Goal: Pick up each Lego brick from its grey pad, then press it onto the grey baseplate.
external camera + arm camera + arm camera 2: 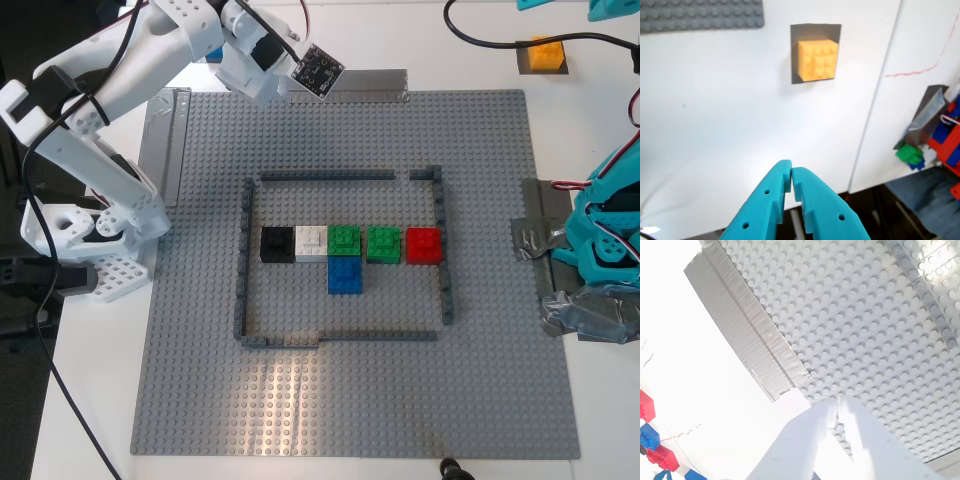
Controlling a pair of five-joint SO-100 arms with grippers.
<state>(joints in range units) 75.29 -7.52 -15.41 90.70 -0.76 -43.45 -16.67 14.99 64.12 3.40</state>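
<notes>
Our first gripper (791, 179) pressed together, bare white table between it and the orange-yellow studded plastic brick (817, 60) on its dark grey pad (796, 50), our second gripper (837, 410) pressed together over the large grey studded baseplate (850, 330) edge, no writing readable

The grey baseplate (480, 400) is studded plastic with a dull sheen that catches a streak of light near its front. The orange-yellow brick (818, 60) looks like smooth, slightly glossy plastic on a matt dark grey pad (799, 37). The silver tape strip (747, 335) is wrinkled and shiny. The white surface (715, 125) is smooth.
</notes>
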